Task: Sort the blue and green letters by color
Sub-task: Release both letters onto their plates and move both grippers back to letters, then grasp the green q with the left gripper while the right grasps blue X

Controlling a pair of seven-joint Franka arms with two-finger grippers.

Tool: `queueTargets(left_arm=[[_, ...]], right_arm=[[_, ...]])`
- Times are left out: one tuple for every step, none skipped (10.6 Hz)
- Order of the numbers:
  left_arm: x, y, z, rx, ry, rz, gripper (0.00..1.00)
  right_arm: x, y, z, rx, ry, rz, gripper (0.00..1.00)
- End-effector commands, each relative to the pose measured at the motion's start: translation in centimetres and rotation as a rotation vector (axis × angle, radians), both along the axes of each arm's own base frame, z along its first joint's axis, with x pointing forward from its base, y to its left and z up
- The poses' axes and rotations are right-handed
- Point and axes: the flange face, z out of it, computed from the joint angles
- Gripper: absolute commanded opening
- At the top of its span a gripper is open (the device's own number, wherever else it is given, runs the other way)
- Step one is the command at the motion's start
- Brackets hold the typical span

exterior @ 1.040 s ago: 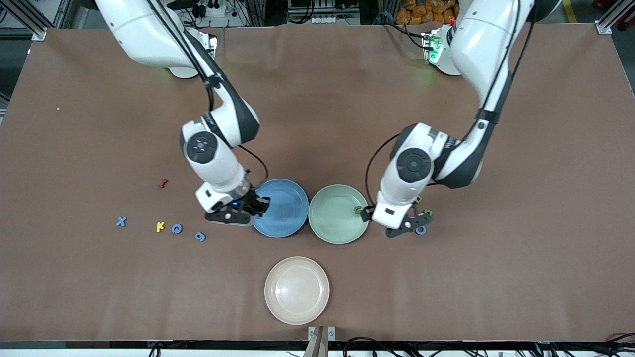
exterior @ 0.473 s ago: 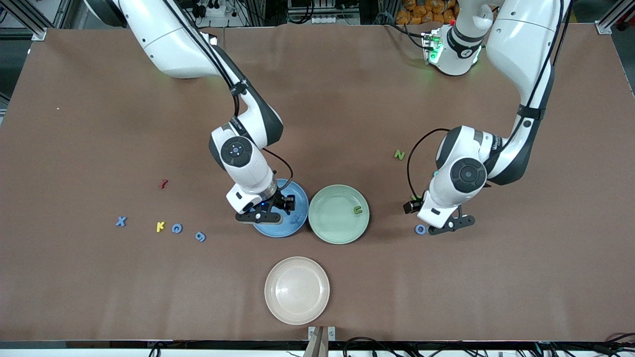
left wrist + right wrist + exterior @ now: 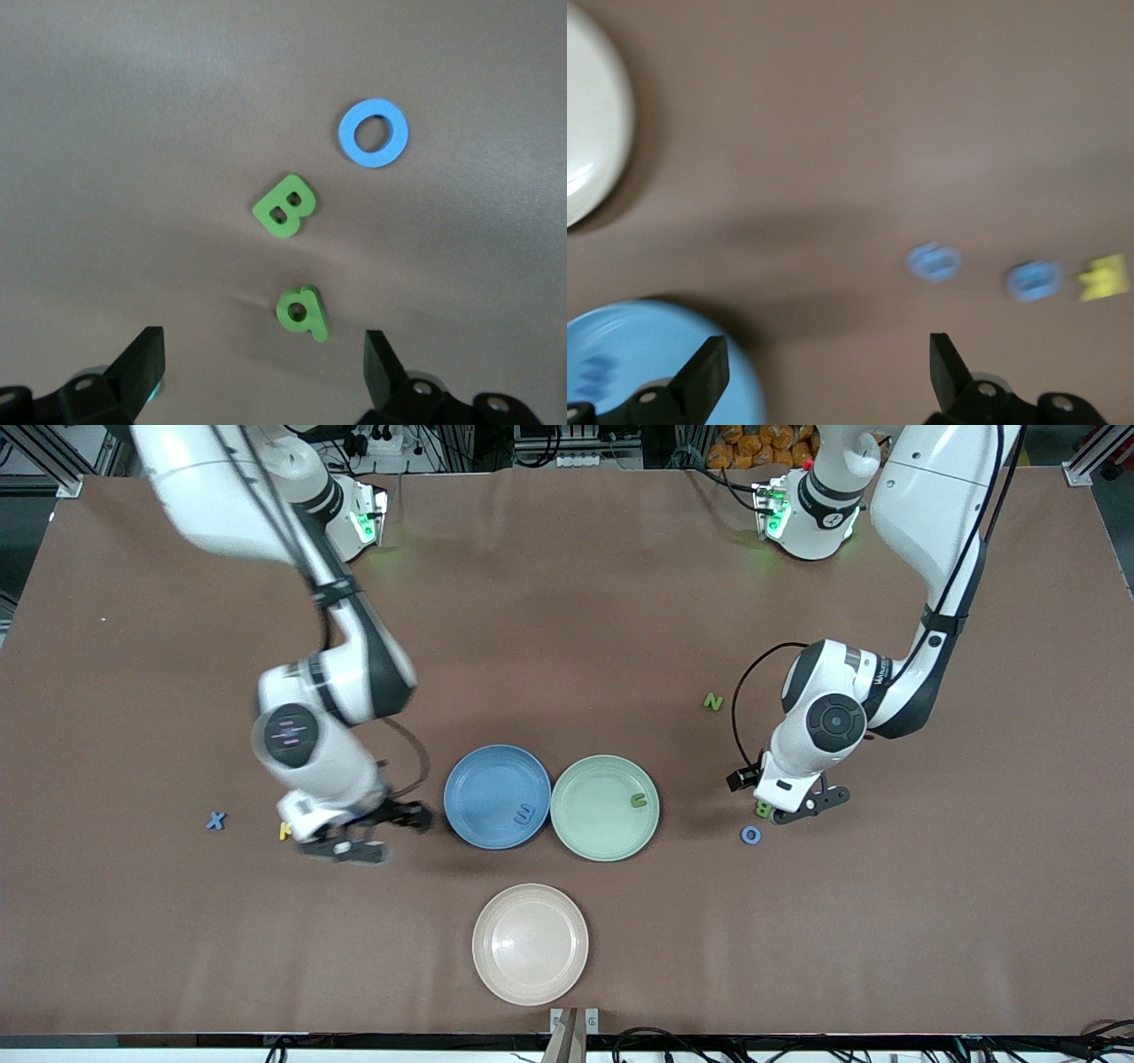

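Note:
My left gripper [image 3: 778,808] is open and empty over a green B [image 3: 285,206] and a green q [image 3: 302,312]. The q lies just ahead of its jaws. A blue O [image 3: 750,834] lies beside them, and it also shows in the left wrist view [image 3: 373,132]. A green N [image 3: 713,702] lies farther from the camera. My right gripper [image 3: 372,834] is open and empty, high over the table beside the blue plate [image 3: 483,775]. Two blue letters [image 3: 933,263] [image 3: 1033,281] lie ahead of it. A blue E [image 3: 524,813] lies in the blue plate. A green u [image 3: 638,801] lies in the green plate [image 3: 589,779]. A blue X [image 3: 216,820] lies toward the right arm's end.
A beige plate [image 3: 530,943] stands nearest the camera, in front of the two coloured plates. A yellow K [image 3: 284,830] lies beside my right gripper, partly covered by it, and shows in the right wrist view [image 3: 1104,277]. The small dark red piece is hidden by the right arm.
My right gripper left the blue E in the blue plate and moved toward the loose blue letters. My left gripper left the u in the green plate and moved over the B and q.

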Motion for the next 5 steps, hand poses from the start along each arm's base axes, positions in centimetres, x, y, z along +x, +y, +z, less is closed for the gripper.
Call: queueTargets(left_arm=[[-0.7, -0.4, -1.1, 0.005, -0.005, 0.061, 0.94], [-0.6, -0.4, -1.4, 0.0, -0.013, 0.067, 0.93], [-0.4, -0.3, -1.8, -0.009, -0.029, 0.07, 0.92], [-0.4, -0.4, -2.7, -0.015, -0.033, 0.071, 0.9], [-0.3, -0.4, -3.4, -0.021, -0.039, 0.076, 0.9]], right_arm=[[1.9, -14.3, 1.3, -0.016, 0.017, 0.051, 1.0], [2.1, -18.7, 0.6, -0.027, 0.023, 0.09, 1.0], [2.1, -22.5, 0.4, -0.035, 0.026, 0.123, 1.0], [1.6, -25.6, 0.4, -0.038, 0.028, 0.121, 1.0], [1.3, -28.0, 0.5, -0.038, 0.028, 0.093, 1.0]])
